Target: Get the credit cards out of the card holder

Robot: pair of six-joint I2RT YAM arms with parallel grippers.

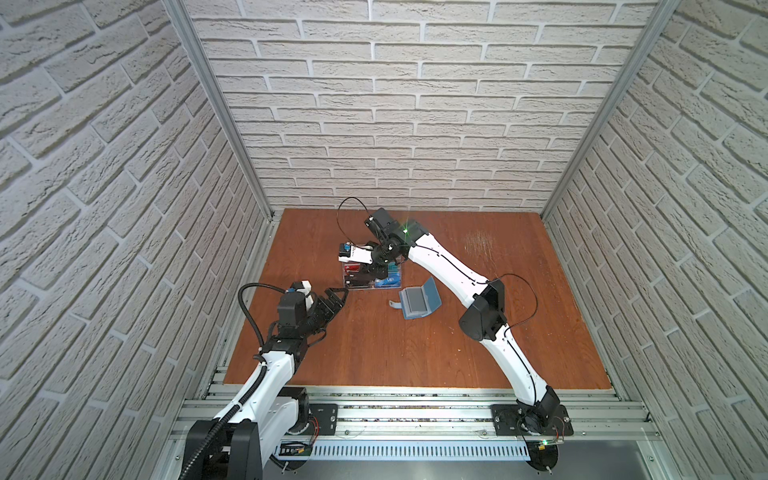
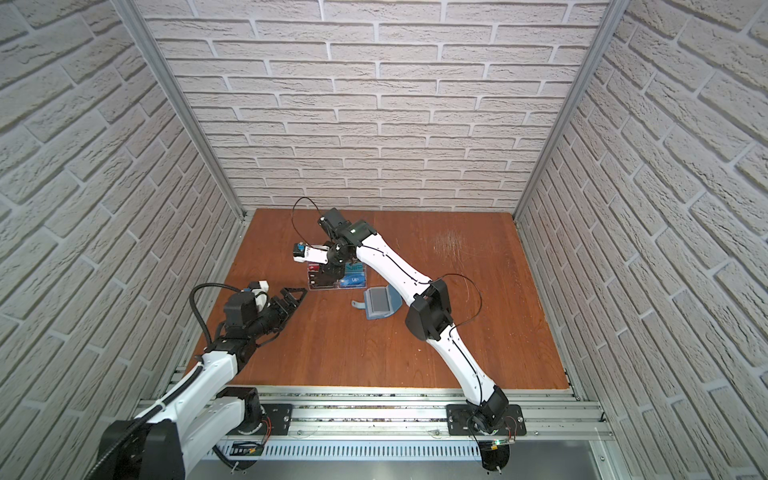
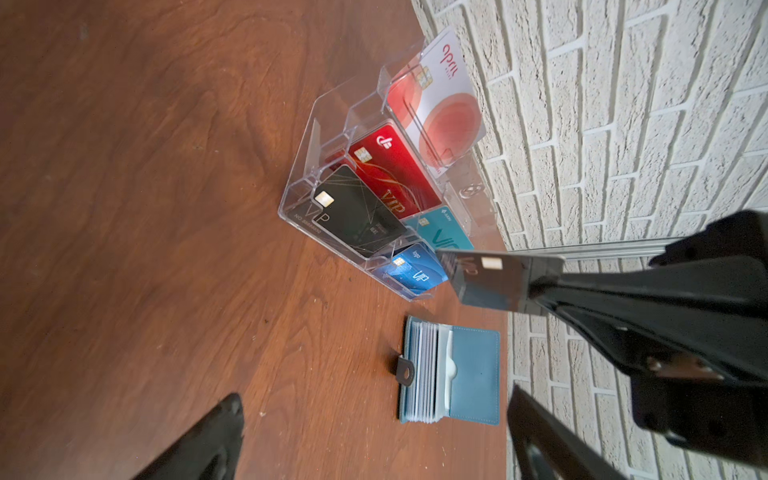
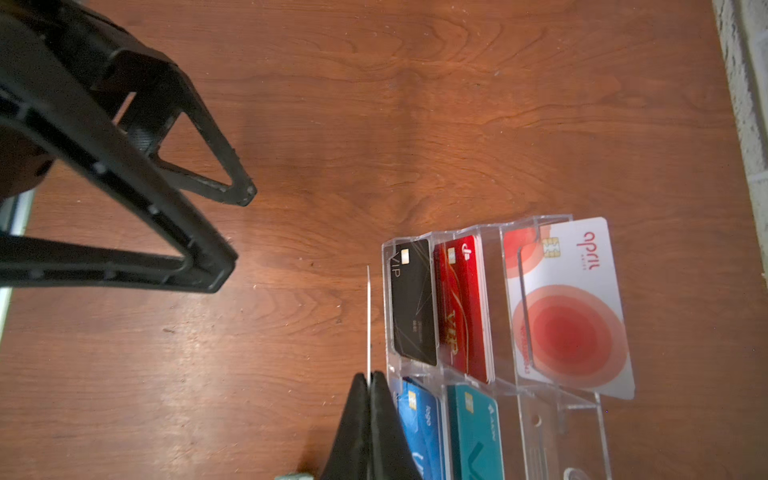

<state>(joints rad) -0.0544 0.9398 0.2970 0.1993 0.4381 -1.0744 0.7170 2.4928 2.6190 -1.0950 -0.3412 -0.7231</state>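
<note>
The slate-blue card holder [image 1: 417,301] [image 2: 380,303] lies open on the wooden table, its pale sleeves fanned and its snap strap off to one side, as the left wrist view shows [image 3: 473,374]. My right gripper [image 4: 370,376] [image 3: 536,286] is shut on a dark credit card [image 3: 490,282] with a chip. The right wrist view shows this card edge-on as a thin pale line [image 4: 368,320], just outside the front wall of a clear rack [image 4: 552,415]. My left gripper [image 1: 338,297] [image 2: 295,297] [image 3: 374,436] hovers open and empty, left of the rack.
The clear acrylic rack [image 1: 353,284] [image 2: 316,286] [image 3: 299,187] holds black, red, blue and teal cards and a white card with a red circle [image 3: 444,112]. Brick walls close off the back and sides. Bare wood lies in front of the card holder.
</note>
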